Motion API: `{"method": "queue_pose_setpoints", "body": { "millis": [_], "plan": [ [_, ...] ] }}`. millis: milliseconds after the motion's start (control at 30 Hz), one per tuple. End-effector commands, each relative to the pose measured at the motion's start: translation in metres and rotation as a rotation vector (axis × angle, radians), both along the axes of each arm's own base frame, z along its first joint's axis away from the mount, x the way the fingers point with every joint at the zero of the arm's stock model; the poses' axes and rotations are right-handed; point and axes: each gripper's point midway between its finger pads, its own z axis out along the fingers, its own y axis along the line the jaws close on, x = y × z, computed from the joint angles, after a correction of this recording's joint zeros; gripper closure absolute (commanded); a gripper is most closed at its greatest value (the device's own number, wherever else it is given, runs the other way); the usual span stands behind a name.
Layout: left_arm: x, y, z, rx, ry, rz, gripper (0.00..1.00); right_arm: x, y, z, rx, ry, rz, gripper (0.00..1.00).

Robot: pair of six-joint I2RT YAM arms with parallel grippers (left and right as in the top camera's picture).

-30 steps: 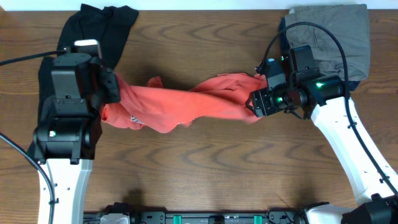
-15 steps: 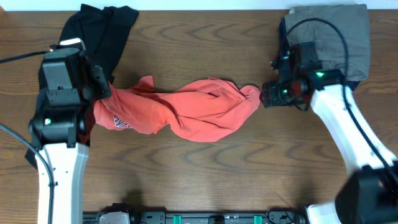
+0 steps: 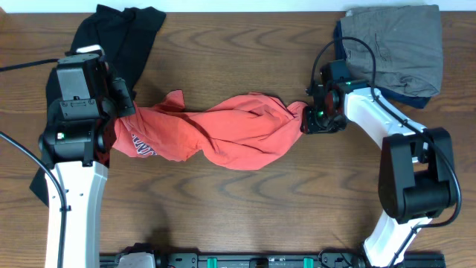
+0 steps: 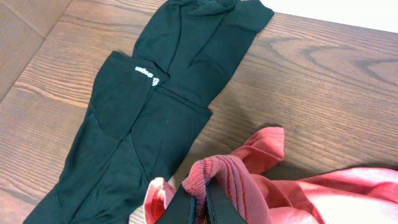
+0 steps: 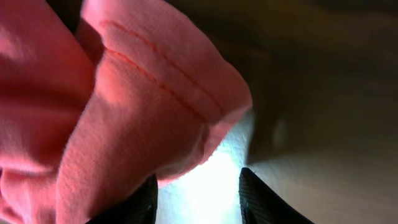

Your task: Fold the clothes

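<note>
A coral-red T-shirt (image 3: 223,138) lies bunched in a long roll across the middle of the table. My left gripper (image 3: 120,119) is at its left end, shut on a ribbed edge of the red T-shirt (image 4: 224,177), as the left wrist view shows at the left gripper (image 4: 200,202). My right gripper (image 3: 306,120) is at the shirt's right end. Its jaws stand apart around a bright gap at the right gripper (image 5: 199,175), with a stitched hem of the red T-shirt (image 5: 143,106) just ahead, brushing the left finger (image 5: 140,202). A long black garment (image 3: 126,37) with a small white logo (image 4: 149,70) lies at the back left.
A folded grey garment (image 3: 394,48) lies at the back right, on something dark blue (image 3: 418,97). The right arm's cable arcs over it. The wooden table (image 3: 245,216) shows bare in front of the shirt.
The left gripper has kept hold of the shirt's left end, and the shirt has settled lower and flatter. The right gripper has come down at the shirt's right end, swung round, and narrowed its jaws.
</note>
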Motion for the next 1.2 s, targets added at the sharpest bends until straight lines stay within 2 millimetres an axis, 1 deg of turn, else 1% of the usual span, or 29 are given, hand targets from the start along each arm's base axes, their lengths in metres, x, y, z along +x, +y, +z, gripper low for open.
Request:
{"method": "queue_pose_setpoints", "body": {
  "millis": [0, 167, 233, 300, 333, 367, 400, 500, 600, 667, 733, 767, 900, 967, 1033, 1067, 1100, 1167],
  "plan": [
    [0.000, 0.002, 0.005, -0.006, -0.016, 0.014, 0.94, 0.001, 0.011, -0.010, 0.048, 0.010, 0.013, 0.62],
    [0.000, 0.002, 0.005, -0.006, -0.016, 0.015, 0.94, 0.005, 0.024, -0.025, 0.069, 0.002, 0.037, 0.66],
    [0.000, 0.002, 0.005, -0.006, -0.016, 0.014, 0.94, 0.005, 0.028, -0.030, 0.068, 0.005, 0.048, 0.69],
    [0.000, 0.002, 0.005, -0.006, -0.016, 0.014, 0.94, 0.005, 0.031, -0.033, 0.068, 0.004, 0.055, 0.80],
    [0.000, 0.002, 0.005, -0.006, -0.016, 0.014, 0.94, 0.006, 0.031, -0.034, 0.065, 0.000, 0.057, 0.89],
    [0.000, 0.002, 0.005, -0.006, -0.016, 0.015, 0.94, 0.006, 0.032, -0.033, 0.066, -0.003, 0.057, 0.96],
    [0.000, 0.002, 0.005, -0.006, -0.016, 0.015, 0.94, 0.007, 0.032, -0.033, 0.067, -0.007, 0.057, 0.99],
    [0.000, 0.002, 0.005, -0.006, -0.017, 0.015, 0.94, 0.011, 0.026, -0.030, 0.071, -0.015, 0.031, 0.99],
    [0.000, 0.002, 0.005, -0.006, -0.017, 0.015, 0.94, 0.017, 0.015, -0.017, 0.074, -0.033, 0.001, 0.99],
    [0.000, 0.002, 0.005, -0.006, -0.017, 0.015, 0.94, 0.022, 0.001, 0.004, 0.077, -0.065, -0.024, 0.99],
    [0.000, 0.002, 0.005, -0.006, -0.017, 0.015, 0.94, 0.025, -0.014, 0.032, 0.077, -0.105, -0.042, 0.99],
    [0.000, 0.002, 0.005, -0.006, -0.017, 0.015, 0.94, 0.025, -0.022, 0.049, 0.076, -0.128, -0.049, 0.99],
    [0.000, 0.002, 0.005, -0.006, -0.017, 0.015, 0.94, 0.016, -0.057, 0.117, 0.054, -0.209, -0.096, 0.99],
    [0.000, 0.002, 0.005, -0.006, -0.017, 0.015, 0.94, 0.009, -0.067, 0.143, 0.047, -0.239, -0.101, 0.99],
    [0.000, 0.002, 0.005, -0.005, -0.017, 0.015, 0.94, 0.000, -0.071, 0.166, 0.040, -0.266, -0.089, 0.99],
    [0.000, 0.002, 0.005, -0.005, -0.017, 0.015, 0.94, -0.005, -0.071, 0.174, 0.037, -0.273, -0.080, 0.99],
    [0.000, 0.002, 0.005, -0.006, -0.017, 0.015, 0.94, -0.009, -0.071, 0.180, 0.034, -0.275, -0.077, 0.99],
    [0.000, 0.002, 0.005, -0.006, -0.017, 0.015, 0.94, -0.013, -0.068, 0.187, 0.033, -0.276, -0.060, 0.99]
  ]
}}
